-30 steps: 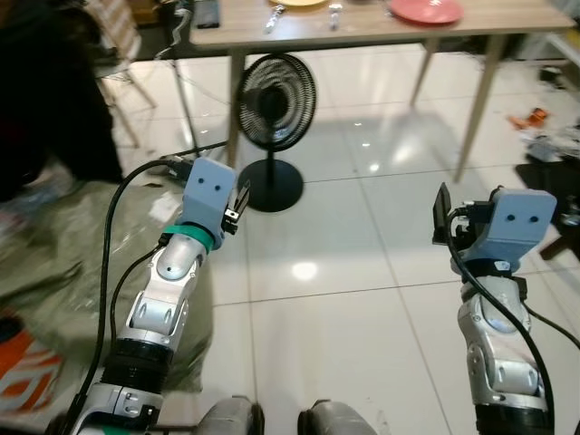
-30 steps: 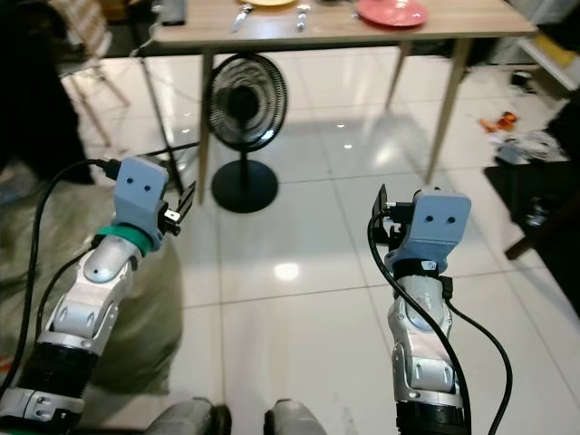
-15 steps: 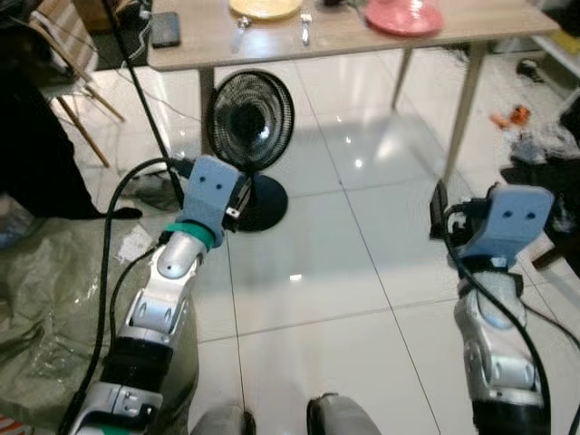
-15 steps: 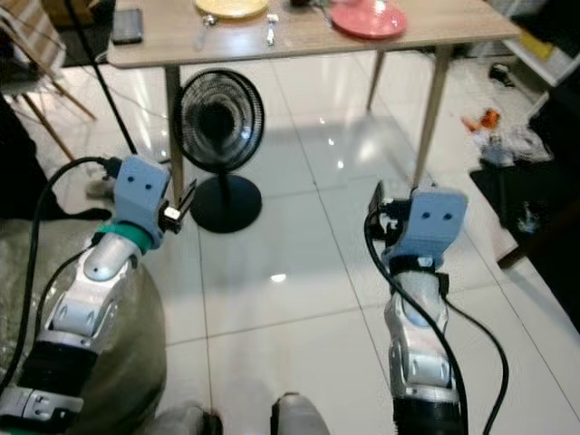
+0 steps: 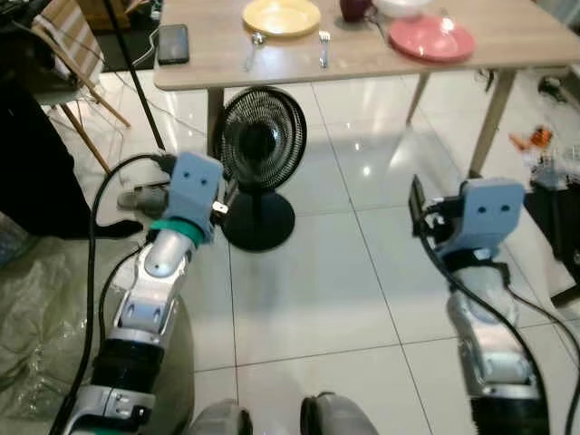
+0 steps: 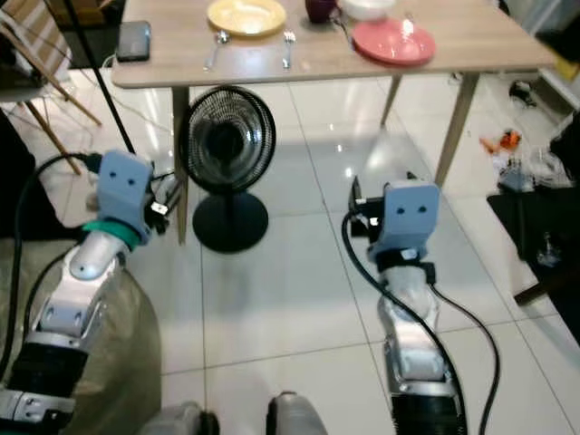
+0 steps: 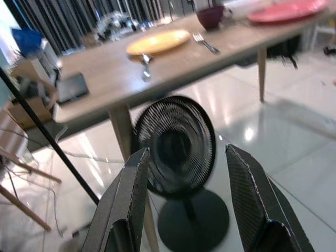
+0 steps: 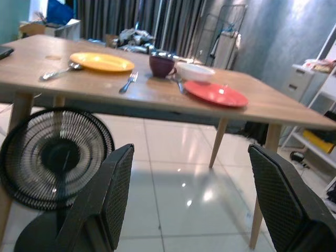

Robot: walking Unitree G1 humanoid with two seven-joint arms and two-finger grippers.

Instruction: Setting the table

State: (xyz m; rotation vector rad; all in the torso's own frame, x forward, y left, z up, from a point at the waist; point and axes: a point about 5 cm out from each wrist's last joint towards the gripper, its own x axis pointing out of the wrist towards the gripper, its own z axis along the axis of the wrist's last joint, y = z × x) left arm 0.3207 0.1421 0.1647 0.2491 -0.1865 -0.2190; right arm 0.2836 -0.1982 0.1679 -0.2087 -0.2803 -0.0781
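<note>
We face the table [image 6: 471, 45], both end effectors spread wide, holding nothing.
Yellow plate [image 6: 246, 15], red plate [image 6: 393, 42], white bowl [image 8: 195, 72]; no writing we can read.

No text, label, brand, number or sign can be read anywhere in these views. The dark phone [image 5: 172, 43] on the table [image 5: 381, 59] shows a blank face, and the black fan [image 5: 260, 143] on the floor carries no legible marking.
</note>
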